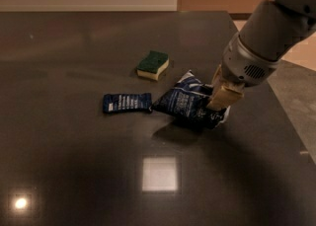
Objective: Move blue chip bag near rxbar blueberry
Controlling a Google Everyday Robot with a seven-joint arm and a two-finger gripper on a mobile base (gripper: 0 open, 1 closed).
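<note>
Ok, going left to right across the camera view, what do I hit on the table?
rxbar blueberry → sponge → blue chip bag → gripper, clamped on the bag's right end.

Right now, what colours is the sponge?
Sponge: green top, yellow base (camera view). The tool holds the blue chip bag at its right end.

A dark, glossy counter point(74, 161) fills most of the frame, and its right edge slants down the right side. Near the middle lies a small flat blue bar point(127, 102). Up and to the right of it sits a green-and-yellow sponge point(153, 65), apart from it. The crumpled blue chip bag point(185, 102) has its left tip just beside the bar's right end. The claw point(223, 99), right of centre, clamps the bag's right end.
</note>
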